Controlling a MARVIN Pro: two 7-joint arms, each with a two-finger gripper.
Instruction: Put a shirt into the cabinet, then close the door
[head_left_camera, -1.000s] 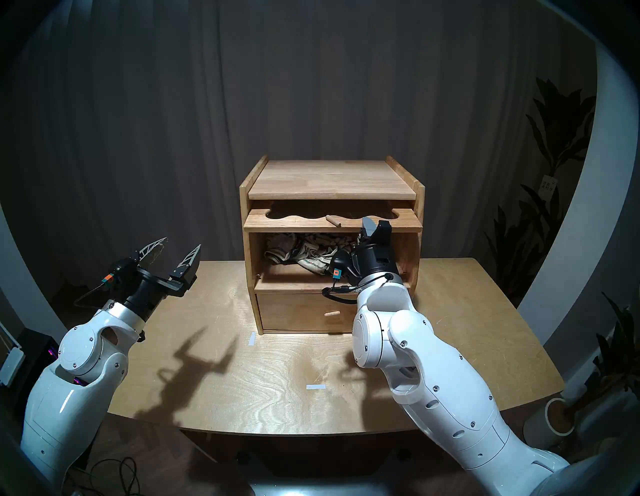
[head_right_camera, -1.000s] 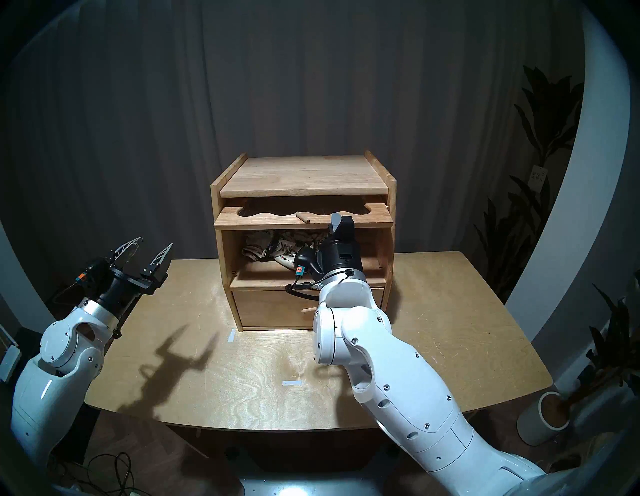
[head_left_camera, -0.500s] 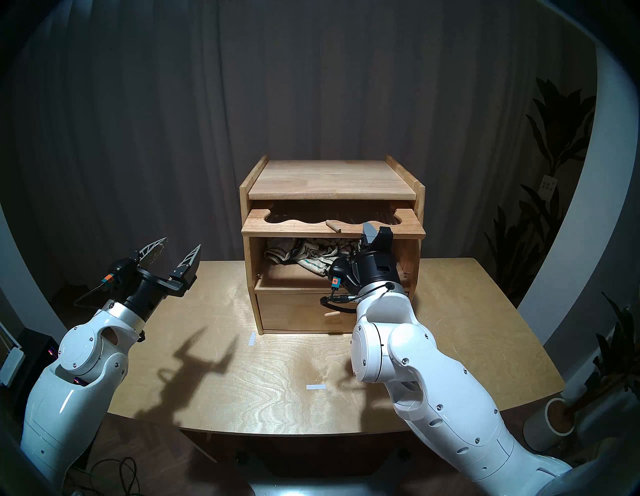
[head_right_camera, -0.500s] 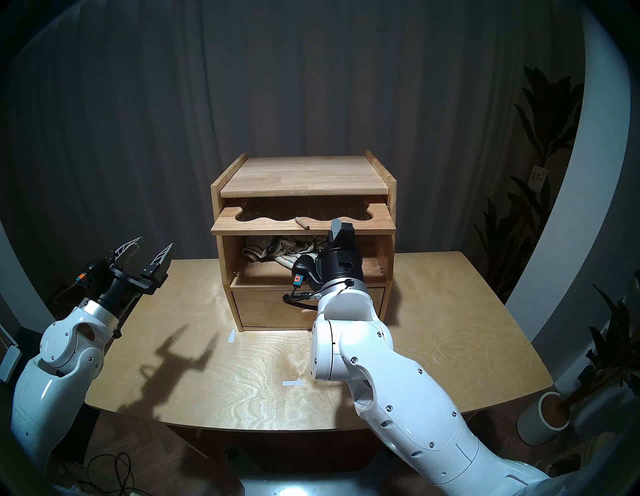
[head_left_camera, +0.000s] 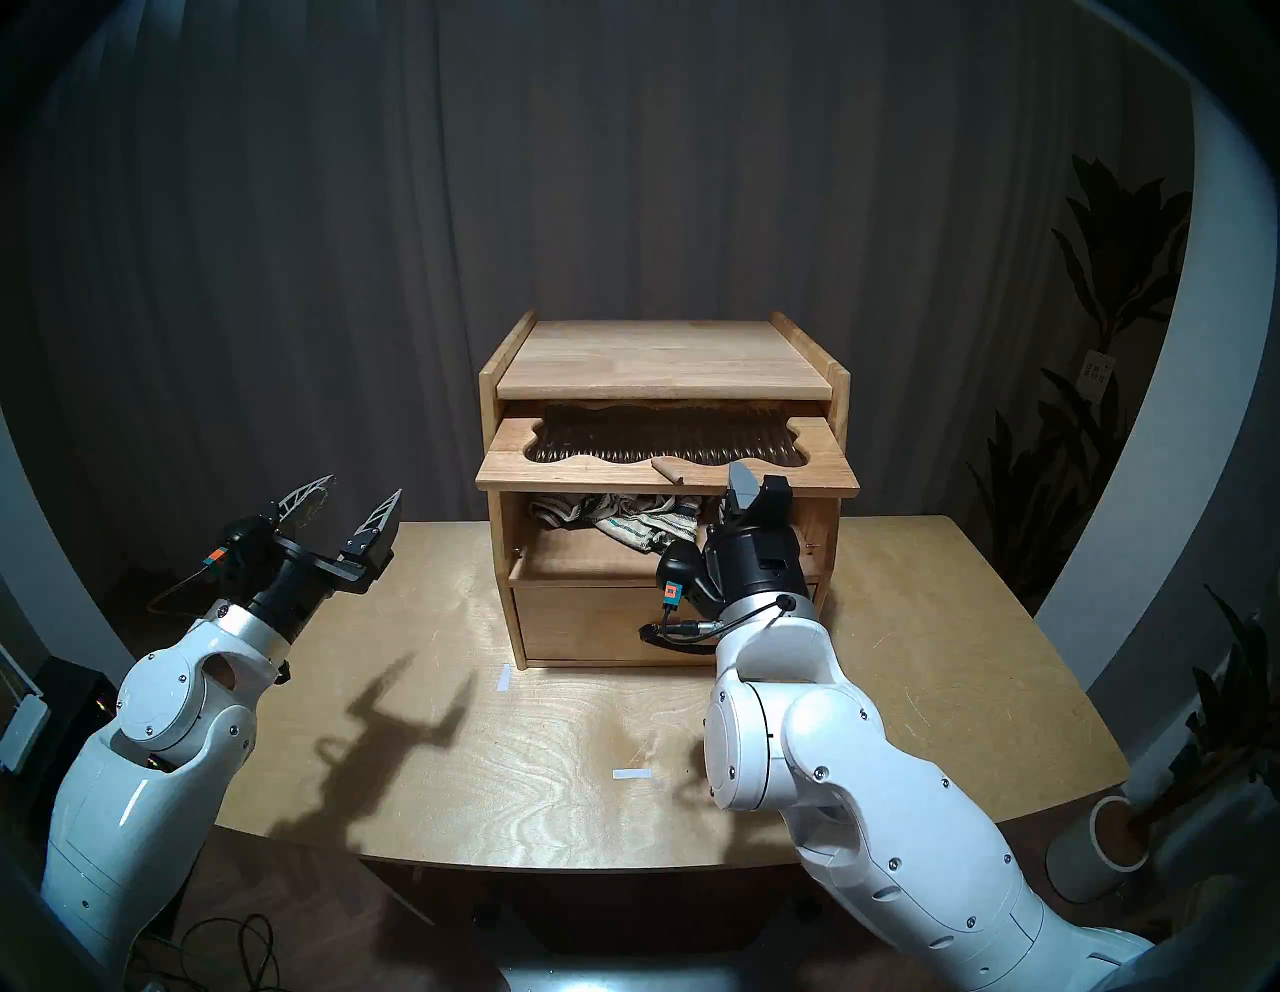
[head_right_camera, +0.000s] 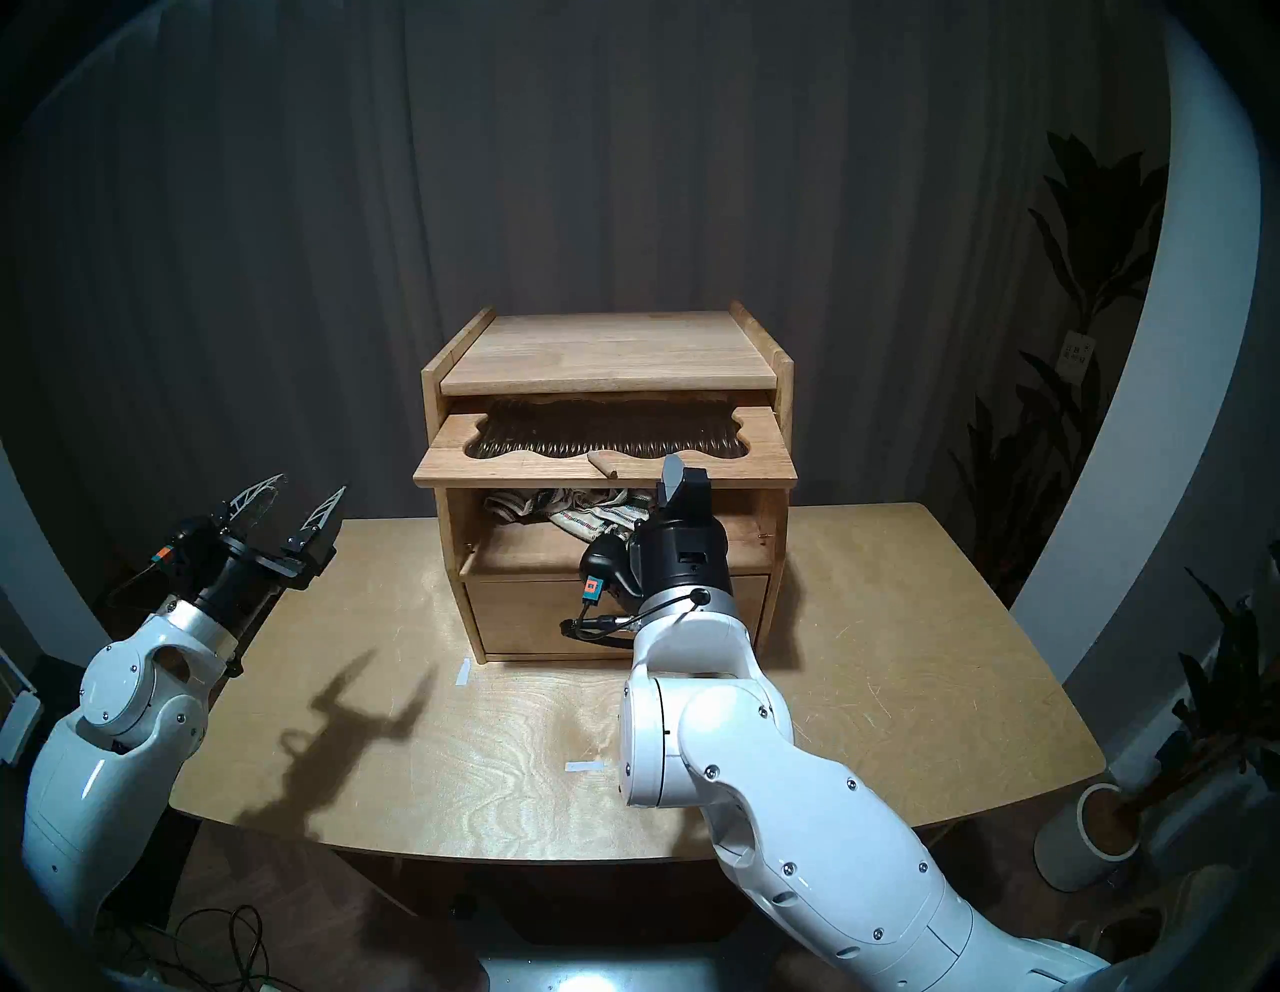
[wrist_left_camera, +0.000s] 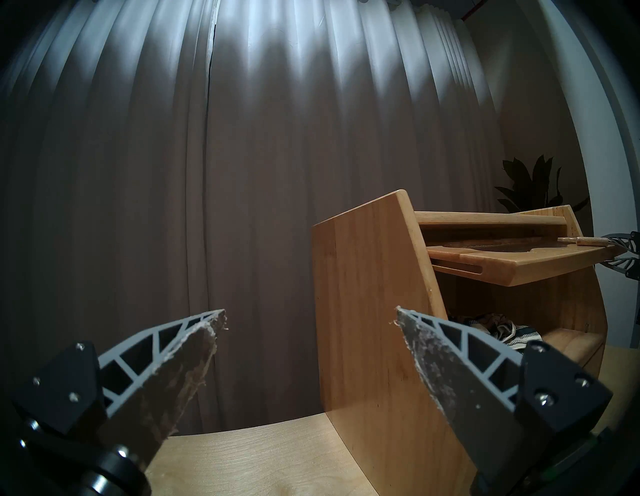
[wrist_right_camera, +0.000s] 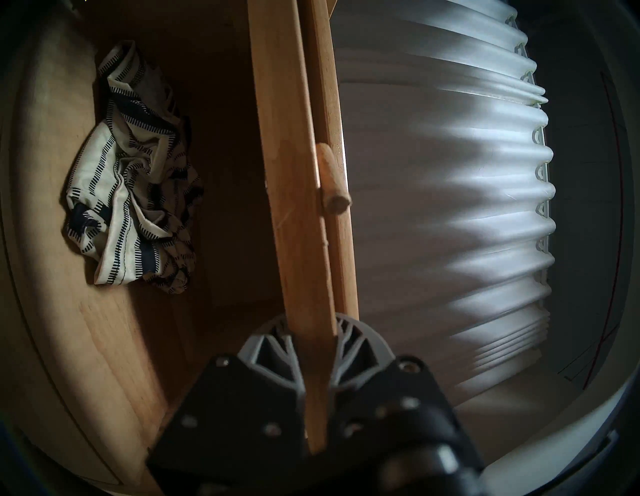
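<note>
right gripper's lower fingertip hidden behind front edge of door (head_left_camera: 824, 478) in head views. rear of shirt (head_left_camera: 616, 516) lost in shadow under door. drawer (head_left_camera: 582, 623) front partly covered by right wrist, its knob hidden. in left wrist view, cabinet (wrist_left_camera: 367, 311) right side cut by frame edge. right wrist view: gripper base blurred at bottom.

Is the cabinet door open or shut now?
Open: the door sticks out level above the shirt, its edge pinched by the right tool.
</note>
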